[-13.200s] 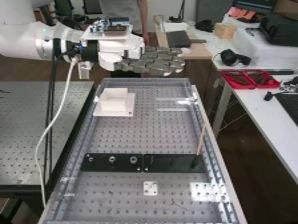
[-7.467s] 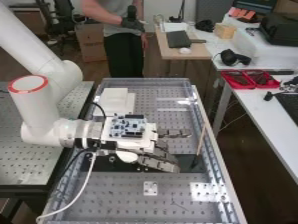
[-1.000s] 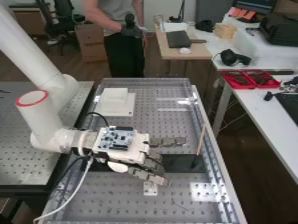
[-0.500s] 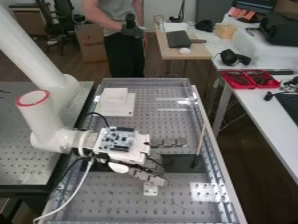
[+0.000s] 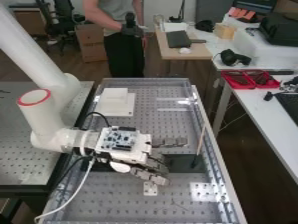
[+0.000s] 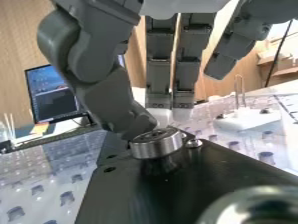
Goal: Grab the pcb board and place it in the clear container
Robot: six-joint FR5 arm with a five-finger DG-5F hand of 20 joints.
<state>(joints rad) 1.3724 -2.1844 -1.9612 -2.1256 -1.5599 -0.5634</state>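
Observation:
The hand (image 5: 126, 152) is over the left half of the black plates (image 5: 189, 161), its fingers stretched toward the right. A blue-and-white circuit board (image 5: 120, 137) rides on top of the hand. In the wrist view the hand (image 6: 158, 65) has straight fingers hanging beyond a round metal fitting (image 6: 156, 143) on a black plate (image 6: 176, 175). The thumb's tip is beside that fitting; whether they touch, I cannot tell. No loose circuit board or separate clear container can be made out.
A white block on a white base (image 5: 114, 102) sits at the perforated bench's far left. A thin rod (image 5: 201, 140) stands near the right rail (image 5: 216, 157). A small white plate (image 5: 150, 188) lies nearer the front. Red trays (image 5: 249, 80) rest on the side table.
From the bench's far end, the hand has come forward and down over the black plates. During the last second it has shifted slightly rightward, its fingers staying straight.

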